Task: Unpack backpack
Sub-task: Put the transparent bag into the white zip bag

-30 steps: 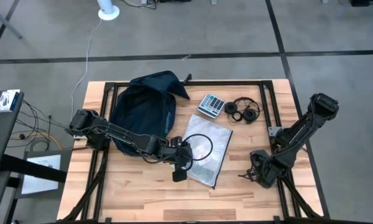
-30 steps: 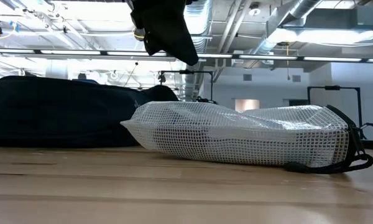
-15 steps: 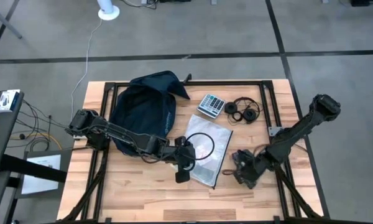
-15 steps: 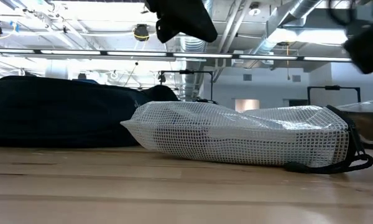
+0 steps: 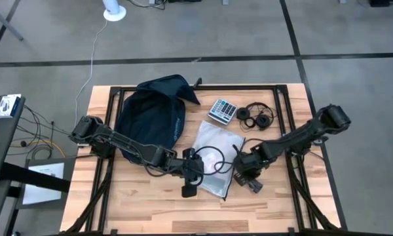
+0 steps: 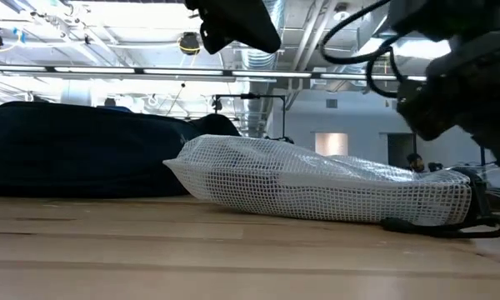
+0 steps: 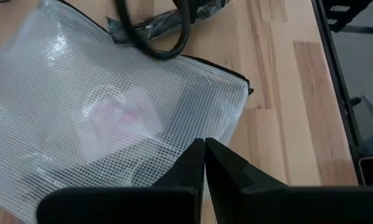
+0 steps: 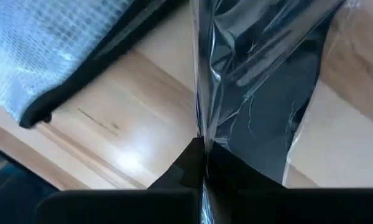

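Looking down in the high view: backpack [image 5: 152, 113] lies upper left on the table [image 5: 144, 210]; mesh pouch [image 5: 216, 157] sits centre, left gripper [image 5: 190, 187] over its lower left edge, fingers closed on nothing. Right gripper [image 5: 247, 178] sits just right of the pouch. Low view: backpack [image 6: 75, 150] at left, behind the pouch [image 6: 317, 187]. Right wrist view: right gripper [image 8: 202, 152] pinches crinkled clear plastic film [image 8: 255, 68].

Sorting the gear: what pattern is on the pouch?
The pouch is clear with a white grid mesh, best in the left wrist view.
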You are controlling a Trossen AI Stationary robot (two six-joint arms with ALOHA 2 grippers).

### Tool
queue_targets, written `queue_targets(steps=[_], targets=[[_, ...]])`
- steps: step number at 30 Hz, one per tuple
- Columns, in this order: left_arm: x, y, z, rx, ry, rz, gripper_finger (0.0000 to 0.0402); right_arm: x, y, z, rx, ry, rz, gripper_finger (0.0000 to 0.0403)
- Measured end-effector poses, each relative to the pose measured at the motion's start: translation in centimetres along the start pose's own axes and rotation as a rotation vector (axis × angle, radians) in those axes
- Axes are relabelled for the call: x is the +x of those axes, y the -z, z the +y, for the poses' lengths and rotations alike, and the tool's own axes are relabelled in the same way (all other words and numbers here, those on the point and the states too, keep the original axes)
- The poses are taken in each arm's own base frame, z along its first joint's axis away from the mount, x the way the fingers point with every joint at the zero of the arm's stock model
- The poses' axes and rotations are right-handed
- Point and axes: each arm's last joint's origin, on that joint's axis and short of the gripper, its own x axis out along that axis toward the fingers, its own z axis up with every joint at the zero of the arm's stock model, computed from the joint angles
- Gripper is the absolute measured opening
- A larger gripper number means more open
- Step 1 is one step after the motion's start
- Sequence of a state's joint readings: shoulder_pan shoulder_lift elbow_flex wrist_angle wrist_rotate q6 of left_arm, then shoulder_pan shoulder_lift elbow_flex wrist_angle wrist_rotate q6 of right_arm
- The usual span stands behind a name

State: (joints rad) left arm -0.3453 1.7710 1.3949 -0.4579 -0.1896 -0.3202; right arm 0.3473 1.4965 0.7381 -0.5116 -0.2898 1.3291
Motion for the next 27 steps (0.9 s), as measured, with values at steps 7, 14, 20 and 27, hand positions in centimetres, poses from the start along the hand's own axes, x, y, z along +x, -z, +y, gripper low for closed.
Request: queue_targets(steps=[7, 14, 20, 27], targets=[[0.0, 0.4, -0.2, -0.01, -0.005, 0.026, 0.0, -1.4, 1.1, 0.6, -0.032, 0.134, 0.044, 0.0], [-0.1, 0.3, -0.2, -0.025, -0.002, 0.022, 0.0, -2.3, 2.4, 0.3, 0.066, 0.265, 0.069, 0.0], [0.0, 0.3, -0.2, -0.032, -0.002, 0.02, 0.0, -0.5, 0.3, 0.8, 0.035, 0.224, 0.048, 0.0], [-0.1, 0.3, -0.3, -0.035, 0.0, 0.017, 0.0, 0.9, -1.9, 3.2, -0.09, 0.145, 0.022, 0.0]])
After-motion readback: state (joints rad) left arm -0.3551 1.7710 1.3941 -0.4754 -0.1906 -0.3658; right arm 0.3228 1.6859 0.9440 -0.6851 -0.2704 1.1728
